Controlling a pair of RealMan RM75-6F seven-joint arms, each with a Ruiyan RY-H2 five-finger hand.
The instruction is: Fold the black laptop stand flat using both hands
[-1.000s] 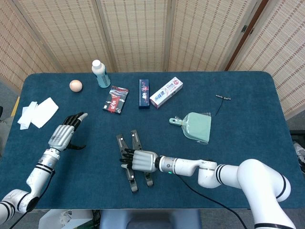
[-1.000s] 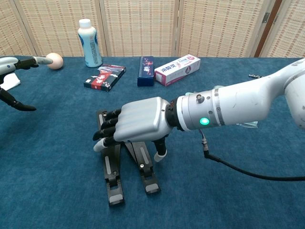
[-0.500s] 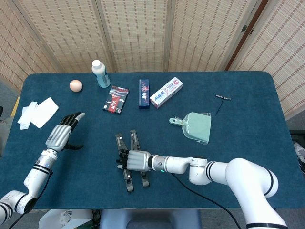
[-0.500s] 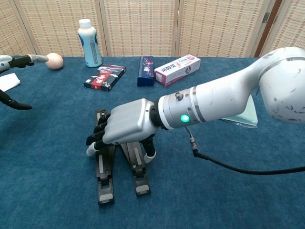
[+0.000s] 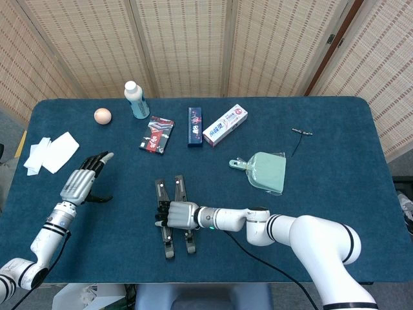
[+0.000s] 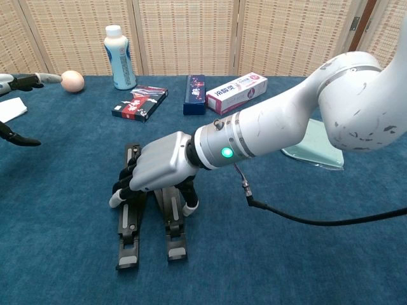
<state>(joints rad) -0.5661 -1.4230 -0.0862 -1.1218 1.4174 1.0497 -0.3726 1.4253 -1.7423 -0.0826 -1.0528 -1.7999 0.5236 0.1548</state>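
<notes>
Stand looks close to flat already: the black laptop stand [image 6: 149, 210] lies low on the bench [image 5: 335, 161] as two long bars side by side, near ends pointing toward the robot, far ends running out past the hand. Right hand [image 6: 156, 169] is on top of it mid-length, palm down, fingers [image 6: 124, 185] curled over the bar on the stand's left side and thumb down beside the other bar; reads as pressing or gripping the stand, can't confirm a full wrap from either view. Left hand [image 5: 82, 181] is well apart from the stand, off to its left, hovering above the bench with fingers spread, holding nothing. So the two-handed part isn't engaged. My read: what's left is closing the gap between the bars, if they hinge together, with the left hand coming in to help.
</notes>
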